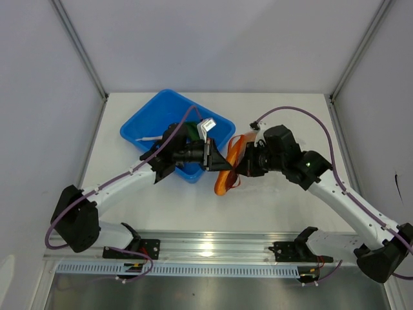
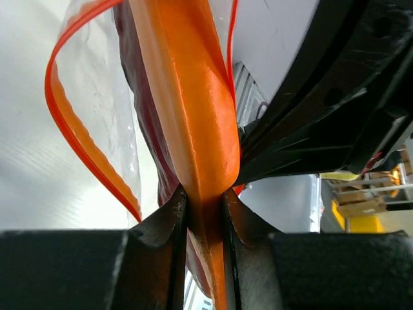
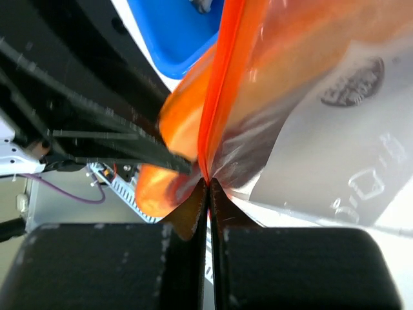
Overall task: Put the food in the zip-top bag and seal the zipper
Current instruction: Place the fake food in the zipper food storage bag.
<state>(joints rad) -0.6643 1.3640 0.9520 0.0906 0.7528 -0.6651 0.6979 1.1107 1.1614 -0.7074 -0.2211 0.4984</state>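
My left gripper [image 2: 205, 194] is shut on the food, a large oval slice [image 2: 193, 97] that is orange with a purple-red side. The slice's far end reaches into the open mouth of the zip-top bag [image 2: 106, 84], whose orange-red zipper [image 2: 77, 139] loops round it. My right gripper [image 3: 208, 184] is shut on the zipper [image 3: 222, 77] at the bag's [image 3: 310, 77] rim, with the slice [image 3: 177, 119] just to its left. From above, both grippers [image 1: 216, 158] [image 1: 242, 161] meet over the table's middle, and the slice [image 1: 226, 179] hangs below them.
The blue tray [image 1: 145, 126] stands at the back left, right behind my left wrist, with a green piece [image 1: 192, 132] and a white-stemmed piece [image 1: 147, 138] in it. Its corner [image 3: 174, 32] shows in the right wrist view. A metal rail [image 1: 213, 248] runs along the near edge.
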